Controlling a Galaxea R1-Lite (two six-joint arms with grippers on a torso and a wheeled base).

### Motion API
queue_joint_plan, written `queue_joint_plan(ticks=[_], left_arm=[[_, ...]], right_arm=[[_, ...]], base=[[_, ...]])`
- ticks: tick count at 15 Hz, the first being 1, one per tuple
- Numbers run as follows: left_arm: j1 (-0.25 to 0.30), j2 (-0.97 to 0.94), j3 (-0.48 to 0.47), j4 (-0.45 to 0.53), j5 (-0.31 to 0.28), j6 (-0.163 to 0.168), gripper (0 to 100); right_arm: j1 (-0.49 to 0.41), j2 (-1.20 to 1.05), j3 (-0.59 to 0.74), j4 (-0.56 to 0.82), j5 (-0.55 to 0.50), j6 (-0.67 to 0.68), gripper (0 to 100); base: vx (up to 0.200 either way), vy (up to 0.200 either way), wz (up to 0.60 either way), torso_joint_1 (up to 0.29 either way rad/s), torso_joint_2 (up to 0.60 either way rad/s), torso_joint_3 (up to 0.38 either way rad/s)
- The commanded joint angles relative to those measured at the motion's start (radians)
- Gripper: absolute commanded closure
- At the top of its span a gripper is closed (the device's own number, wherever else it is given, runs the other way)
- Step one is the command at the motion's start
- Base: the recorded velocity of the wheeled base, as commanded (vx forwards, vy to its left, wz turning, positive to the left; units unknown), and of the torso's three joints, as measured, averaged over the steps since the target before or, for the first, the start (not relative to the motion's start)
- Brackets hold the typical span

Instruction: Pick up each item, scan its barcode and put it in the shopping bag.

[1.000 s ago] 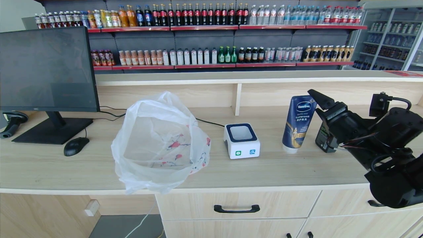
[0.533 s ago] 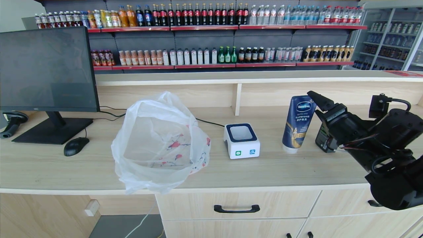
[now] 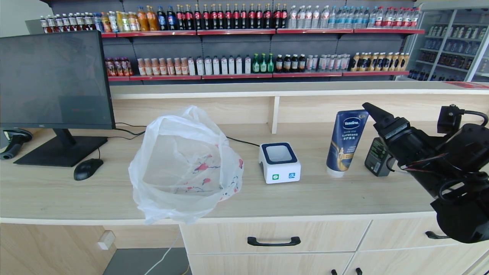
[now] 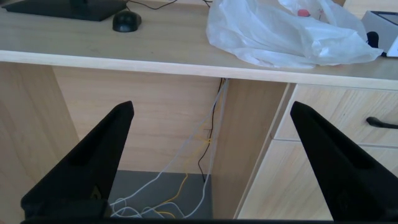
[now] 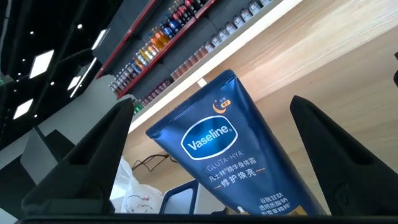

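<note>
The tall dark-blue plastic lotion tube (image 3: pixel 345 141) stood cap-down on the pale wooden counter (image 3: pixel 305 198), just beside the spread right pincer (image 5: pixel 211 102) (left pincer (image 4: pixel 211 107) spread too); a glancing finger could topple it.

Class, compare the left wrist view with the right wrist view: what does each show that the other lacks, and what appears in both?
Left wrist only: the computer mouse, the cables hanging below the counter and a drawer handle. Right wrist only: the blue lotion tube and the drink shelves behind it. Both: the plastic shopping bag and the wooden counter.
</note>
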Motion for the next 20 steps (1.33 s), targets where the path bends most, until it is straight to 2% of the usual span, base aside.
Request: queue_joint_plan(ticks=[1,8,20], left_arm=[[0.001,0.000,0.000,0.000,0.001,0.000,0],[0.000,0.000,0.000,0.000,0.001,0.000,0],[0.001,0.000,0.000,0.000,0.001,0.000,0]], right_arm=[[0.005,-0.053,0.016,-0.001,0.000,-0.005,0],[0.094,-0.092,0.018,-0.001,-0.003,0.019,0],[0.092,0.000,0.016,-0.001,-0.004,0.021,0]], base=[[0.000,0.000,0.00,0.000,0.00,0.000],[0.000,0.000,0.00,0.000,0.00,0.000],[0.000,0.000,0.00,0.000,0.00,0.000]])
